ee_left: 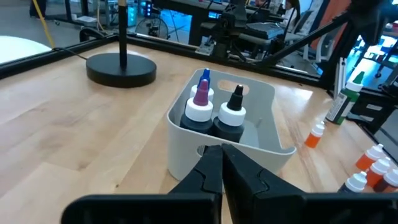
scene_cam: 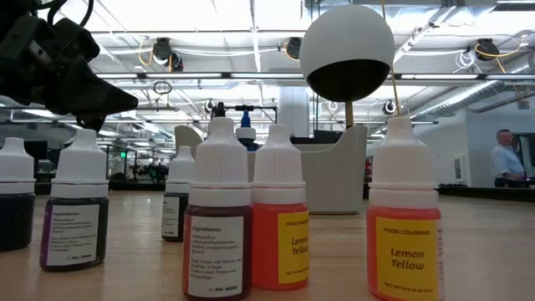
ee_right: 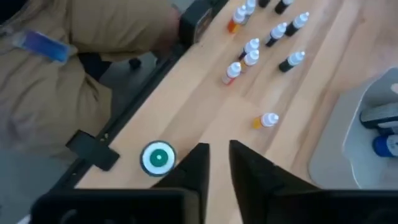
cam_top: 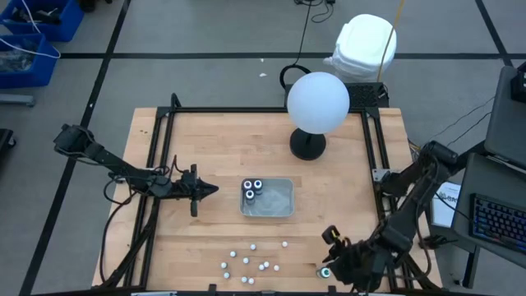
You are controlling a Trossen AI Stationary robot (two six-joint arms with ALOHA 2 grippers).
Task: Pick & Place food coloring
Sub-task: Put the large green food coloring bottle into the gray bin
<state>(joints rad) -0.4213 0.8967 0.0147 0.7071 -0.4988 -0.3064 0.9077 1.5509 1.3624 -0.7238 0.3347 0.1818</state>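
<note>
Left gripper [cam_top: 212, 191]: fingers pressed together, holding nothing, tips pointed toward the tray.
Tray [cam_top: 279, 210]: pale, shallow, rectangular, just beyond the left fingertips; well apart from the right gripper.
Bottles in tray [cam_top: 252, 189]: three visible in the left wrist view, upright, long axes vertical, caps up, grouped in the tray corner nearest the left fingertips; tips purple [ee_left: 200, 93], blue and black.
Loose food coloring bottles [cam_top: 248, 261]: scattered on the table [cam_top: 214, 148] by its near edge, between the two grippers, nearer the right one; standing upright in the low view, white caps on top, labels facing the camera, two reading Lemon Yellow [scene_cam: 404, 226].
Green-capped bottle [ee_right: 158, 157]: upright, cap facing up, just beside the right fingertips, near the table's edge.
Right gripper [cam_top: 333, 261]: fingers [ee_right: 193, 168] slightly apart, a narrow gap showing, nothing between them.
Globe lamp [cam_top: 317, 103]: far side of the table, well apart from both grippers.
</note>
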